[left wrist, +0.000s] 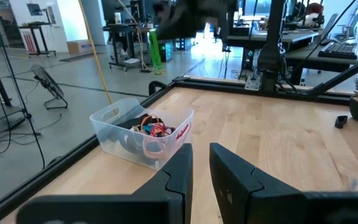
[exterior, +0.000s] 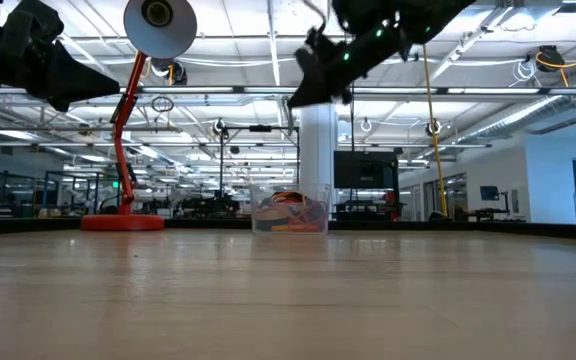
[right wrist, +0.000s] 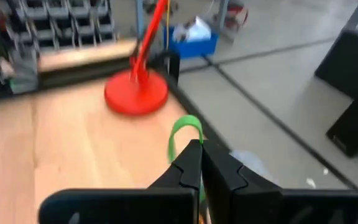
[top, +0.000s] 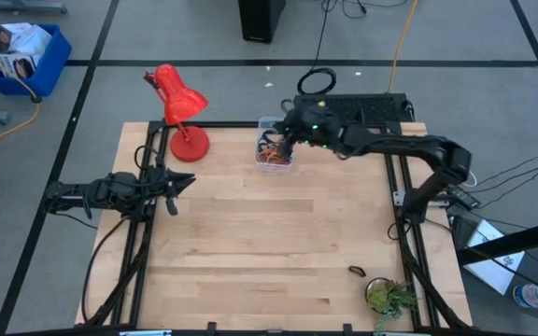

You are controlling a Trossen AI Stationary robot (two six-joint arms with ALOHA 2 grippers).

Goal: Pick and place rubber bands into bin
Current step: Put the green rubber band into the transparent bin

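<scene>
The clear bin (top: 275,150) stands at the table's far middle, next to the red lamp's base, with several rubber bands (left wrist: 154,129) inside; it also shows in the low view (exterior: 290,212). My right gripper (top: 285,140) hangs above the bin, shut on a bright green rubber band (right wrist: 185,132). In the low view it (exterior: 310,88) is well above the bin's rim. One small black object stands on the table near the right front. My left gripper (top: 181,182) waits at the table's left, its fingers a little apart and empty. My right gripper pinches the green rubber band between its two fingertips (right wrist: 194,163). The band's loop (right wrist: 180,148) sticks out past the tips, lifted clear of the table and above the bin. The stretch of band between the fingers is hidden by them.
A red desk lamp (top: 183,117) stands left of the bin, its base (right wrist: 135,93) on the table. A small potted plant (top: 390,297) sits at the right front corner. A keyboard (top: 362,105) lies behind the far edge. Bare wood lies across the middle.
</scene>
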